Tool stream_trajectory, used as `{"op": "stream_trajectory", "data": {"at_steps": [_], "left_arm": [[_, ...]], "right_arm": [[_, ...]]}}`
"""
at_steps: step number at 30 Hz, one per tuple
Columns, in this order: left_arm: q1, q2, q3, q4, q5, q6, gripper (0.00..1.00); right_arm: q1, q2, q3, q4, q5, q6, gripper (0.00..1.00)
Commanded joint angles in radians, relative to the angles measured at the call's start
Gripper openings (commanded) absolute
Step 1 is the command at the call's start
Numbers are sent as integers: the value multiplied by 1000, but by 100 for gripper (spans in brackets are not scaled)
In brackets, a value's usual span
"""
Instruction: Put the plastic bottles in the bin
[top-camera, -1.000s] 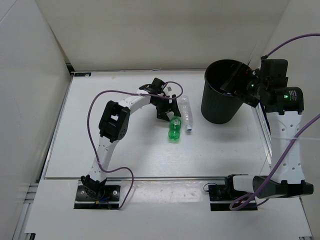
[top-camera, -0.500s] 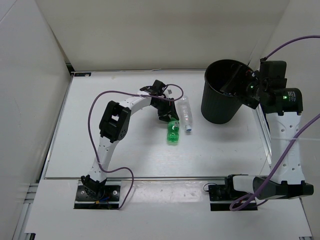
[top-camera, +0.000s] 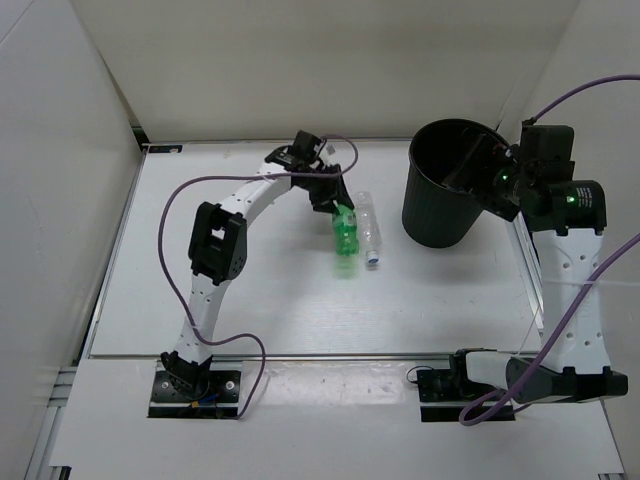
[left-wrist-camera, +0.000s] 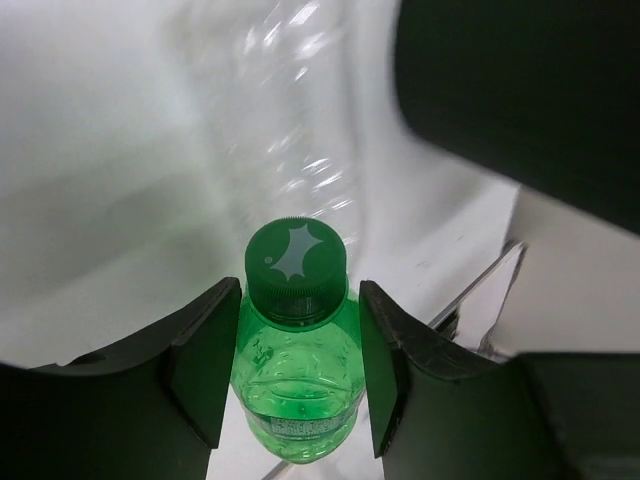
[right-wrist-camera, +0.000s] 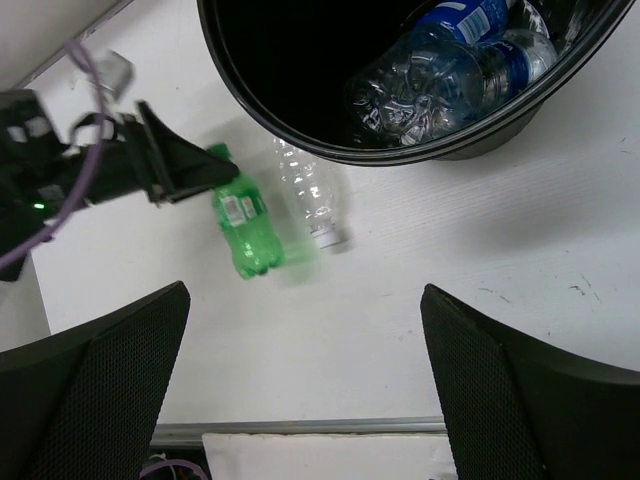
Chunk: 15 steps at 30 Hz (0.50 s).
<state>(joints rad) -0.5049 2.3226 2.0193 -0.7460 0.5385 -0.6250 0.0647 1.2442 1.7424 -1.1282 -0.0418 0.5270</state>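
My left gripper (top-camera: 338, 215) is shut on the green bottle (top-camera: 346, 240), its pads pressing the shoulder just under the green cap (left-wrist-camera: 296, 265). The bottle (right-wrist-camera: 245, 225) hangs base-down, tilted, a little above the table. Beside it to the right, the plain clear bottle (top-camera: 371, 228) lies on the table with its white cap (right-wrist-camera: 328, 237) toward the near edge. The black bin (top-camera: 438, 208) stands at the far right and holds two clear bottles with blue labels (right-wrist-camera: 440, 70). Over the bin's right rim, my right gripper (right-wrist-camera: 303, 300) hangs open, holding nothing.
White walls close in the table at the back and on the left. A raised rail (top-camera: 300, 355) runs along the near edge. A purple cable (top-camera: 215, 185) loops over the left arm. The bin's dark wall (left-wrist-camera: 520, 90) is at the upper right of the left wrist view.
My left gripper has shut on the green bottle's neck and lifted it slightly up and toward the far side. The clear bottle and the right arm have barely moved.
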Motion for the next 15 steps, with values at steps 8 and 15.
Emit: {"op": "stream_trajectory", "data": {"at_steps": [8,15], "left_arm": [[71,-137,369,26,-55,-96,10],[112,-155,515,302,-90,-245,10]], "right_arm": [[-31,-60,16,1,13,17,100],[-40,-101,48,1,-6,28,100]]}}
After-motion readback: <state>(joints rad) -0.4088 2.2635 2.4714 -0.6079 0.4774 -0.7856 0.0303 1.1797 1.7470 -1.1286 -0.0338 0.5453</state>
